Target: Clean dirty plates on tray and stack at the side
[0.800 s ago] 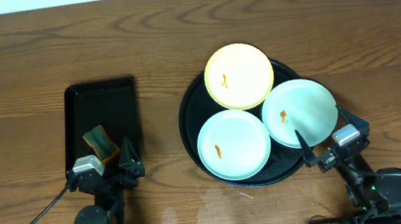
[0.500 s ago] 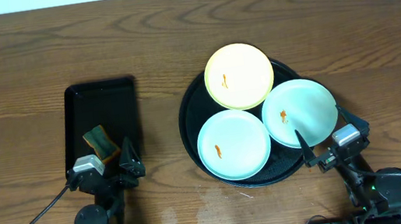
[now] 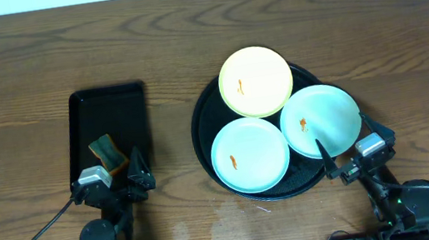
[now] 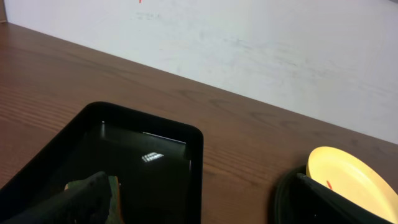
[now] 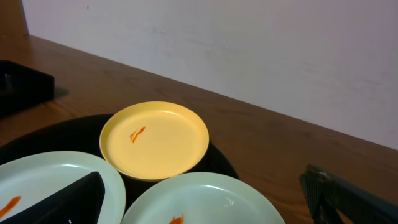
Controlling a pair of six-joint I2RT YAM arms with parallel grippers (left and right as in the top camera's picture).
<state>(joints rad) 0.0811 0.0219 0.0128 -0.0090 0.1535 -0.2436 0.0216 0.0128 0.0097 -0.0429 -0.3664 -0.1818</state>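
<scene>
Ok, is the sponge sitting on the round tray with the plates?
No, the sponge lies in the rectangular black tray, apart from the round tray.

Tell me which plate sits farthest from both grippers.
The pale yellow plate, at the tray's far edge; the left mint plate and right mint plate sit nearer.

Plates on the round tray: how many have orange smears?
3: pale yellow round plate at the back, pale mint round plate front-left, second mint plate at right. None look hidden.
</scene>
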